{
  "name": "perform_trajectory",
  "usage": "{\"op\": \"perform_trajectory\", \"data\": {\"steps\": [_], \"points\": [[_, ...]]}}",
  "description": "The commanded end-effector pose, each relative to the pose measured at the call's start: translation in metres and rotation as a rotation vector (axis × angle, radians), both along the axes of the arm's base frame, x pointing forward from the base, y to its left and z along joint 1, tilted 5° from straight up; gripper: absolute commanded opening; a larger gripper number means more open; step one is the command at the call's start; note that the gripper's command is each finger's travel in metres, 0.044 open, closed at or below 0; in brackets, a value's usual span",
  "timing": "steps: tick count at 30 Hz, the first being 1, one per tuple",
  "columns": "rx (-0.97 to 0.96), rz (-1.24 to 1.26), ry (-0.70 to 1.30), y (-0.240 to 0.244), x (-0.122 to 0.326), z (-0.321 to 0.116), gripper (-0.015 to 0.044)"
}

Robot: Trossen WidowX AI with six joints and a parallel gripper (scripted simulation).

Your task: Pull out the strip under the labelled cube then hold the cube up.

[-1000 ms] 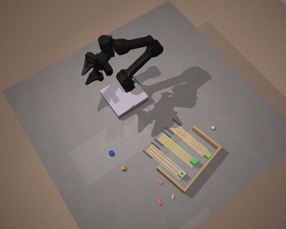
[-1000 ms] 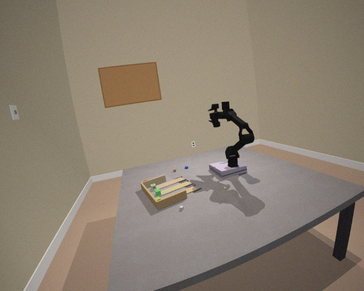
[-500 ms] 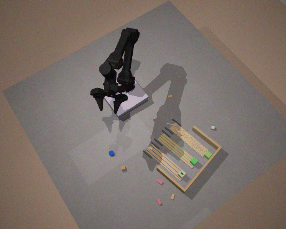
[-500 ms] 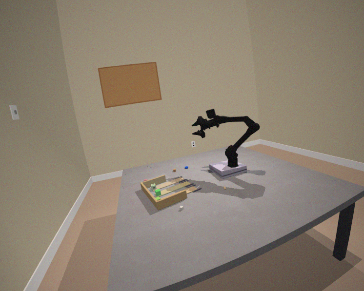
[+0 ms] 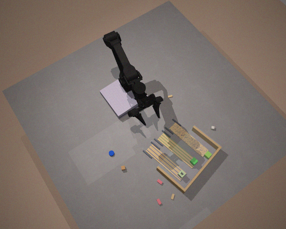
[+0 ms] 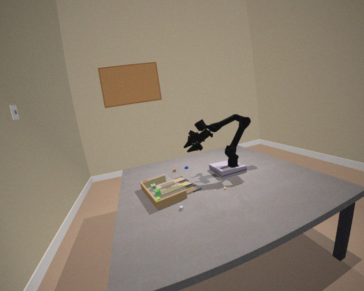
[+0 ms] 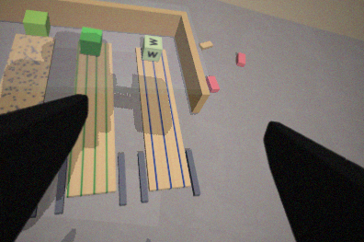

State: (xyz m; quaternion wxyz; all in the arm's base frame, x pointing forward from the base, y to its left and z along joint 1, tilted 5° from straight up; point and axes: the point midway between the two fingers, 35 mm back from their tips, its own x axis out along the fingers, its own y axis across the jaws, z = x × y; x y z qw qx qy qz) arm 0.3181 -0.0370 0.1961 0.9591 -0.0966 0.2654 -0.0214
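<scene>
Top view: a grey table (image 5: 54, 91) carries a three-walled wooden frame (image 5: 206, 137) with three strips. The labelled cube (image 5: 181, 173) sits at the walled end of the blue-lined strip (image 5: 163, 162). The gripper (image 5: 150, 116), jaws spread and empty, hangs above the table short of the strips' free ends.

Exterior view: beige walls and a cork board (image 6: 129, 84) appear; the gripper (image 6: 192, 145) is seen well above the table.

Wrist view: alone legible is the cube's "W" (image 7: 153, 47); a green cube (image 7: 90, 40) tops the green-lined strip (image 7: 92, 133).
</scene>
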Motion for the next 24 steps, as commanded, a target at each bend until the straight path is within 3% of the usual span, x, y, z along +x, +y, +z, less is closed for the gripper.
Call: {"op": "perform_trajectory", "data": {"steps": [1, 9, 24], "points": [[0.121, 0.049, 0.071, 0.055, 0.005, -0.030, 0.0400], [0.134, 0.054, 0.081, 0.061, 0.005, -0.034, 0.0400], [0.003, 0.022, 0.620, 0.001, 0.079, -0.077, 0.0006]]}}
